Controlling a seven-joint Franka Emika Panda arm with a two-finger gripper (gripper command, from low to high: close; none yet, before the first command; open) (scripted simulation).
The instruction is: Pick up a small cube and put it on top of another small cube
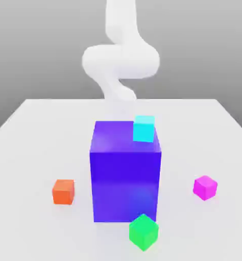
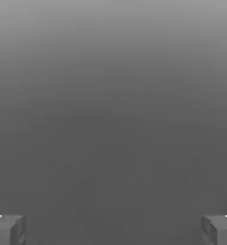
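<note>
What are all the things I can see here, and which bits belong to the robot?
Table: one, white, under everything.
Big block: one, blue-purple, mid-table.
Cyan cube: one, at the big block's far top edge, toward the exterior view's right; whether it rests on top or stands behind, I cannot tell.
Orange cube: one, on the table, to the exterior view's left of the block.
Magenta cube: one, on the table, to the exterior view's right.
Green cube: one, on the table in front of the block.
Robot arm: one, white, behind the block.
Gripper: one, grey fingers wide apart, holding nothing.
</note>
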